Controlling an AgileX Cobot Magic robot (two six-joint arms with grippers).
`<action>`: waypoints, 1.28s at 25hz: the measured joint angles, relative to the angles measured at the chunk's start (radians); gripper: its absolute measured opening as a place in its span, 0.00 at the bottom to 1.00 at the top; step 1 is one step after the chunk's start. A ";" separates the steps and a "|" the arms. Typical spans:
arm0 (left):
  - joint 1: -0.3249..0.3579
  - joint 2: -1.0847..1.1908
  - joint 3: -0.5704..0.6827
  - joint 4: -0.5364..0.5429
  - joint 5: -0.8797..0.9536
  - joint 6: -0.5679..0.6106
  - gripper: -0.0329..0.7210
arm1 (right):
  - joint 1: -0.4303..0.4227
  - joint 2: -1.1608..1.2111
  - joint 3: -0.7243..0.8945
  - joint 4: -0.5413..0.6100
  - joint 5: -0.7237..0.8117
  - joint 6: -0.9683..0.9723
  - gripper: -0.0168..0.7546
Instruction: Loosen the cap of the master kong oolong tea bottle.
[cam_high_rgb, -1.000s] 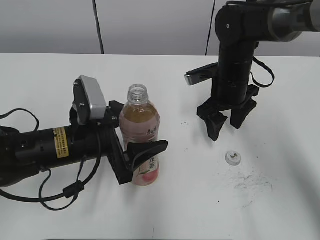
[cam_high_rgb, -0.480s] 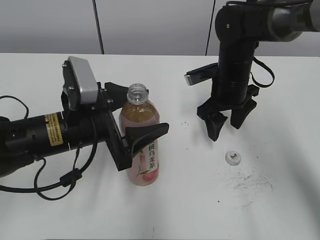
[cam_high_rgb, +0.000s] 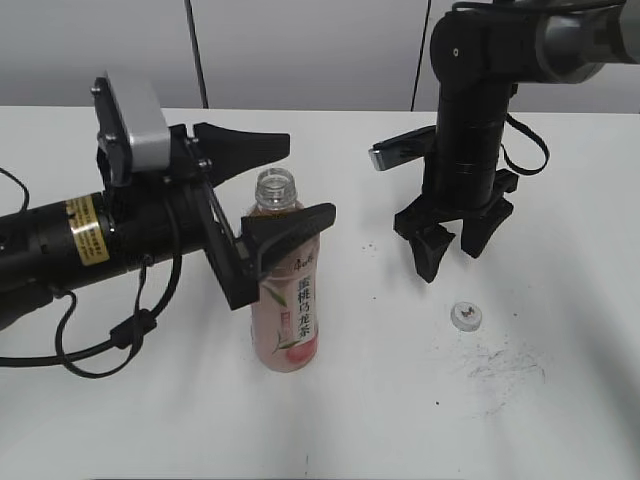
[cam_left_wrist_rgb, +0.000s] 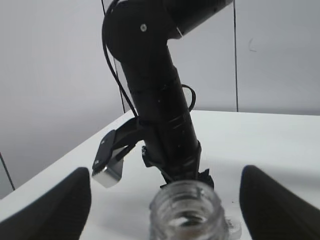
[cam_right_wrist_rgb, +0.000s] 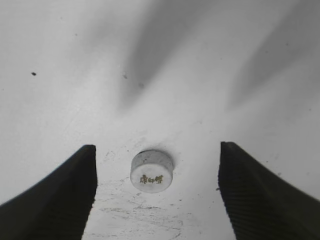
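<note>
The master kong oolong tea bottle (cam_high_rgb: 286, 300) stands upright left of centre, its threaded neck (cam_high_rgb: 275, 190) bare. Its pink-and-white label faces the exterior view. My left gripper (cam_high_rgb: 310, 178) is open at neck height, one finger behind the neck and one in front, neither touching. In the left wrist view the neck (cam_left_wrist_rgb: 187, 210) sits low between the two dark fingers (cam_left_wrist_rgb: 50, 210). The small light-grey cap (cam_high_rgb: 465, 316) lies on the table to the right. My right gripper (cam_high_rgb: 452, 250) hangs open just above and behind it. In the right wrist view the cap (cam_right_wrist_rgb: 152, 171) lies between the spread fingers (cam_right_wrist_rgb: 60, 195).
The white table (cam_high_rgb: 380, 420) carries dark scuff marks (cam_high_rgb: 505, 365) near the cap. A grey wall (cam_high_rgb: 300, 50) with vertical seams stands behind the table. The left arm's cable (cam_high_rgb: 110, 340) loops over the table at the left.
My left gripper has risen from around the bottle's body to neck height, staying open. The bottle stays upright. The right arm and the cap have not moved.
</note>
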 joint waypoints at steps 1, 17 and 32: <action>0.000 -0.010 0.000 -0.001 -0.001 0.000 0.76 | 0.000 0.000 0.000 0.000 0.000 0.000 0.75; 0.000 -0.213 0.000 -0.015 0.025 -0.179 0.76 | 0.000 -0.033 0.000 0.000 0.001 0.000 0.75; 0.000 -0.829 0.001 -0.082 1.112 -0.446 0.76 | 0.000 -0.359 -0.003 0.000 0.011 0.136 0.75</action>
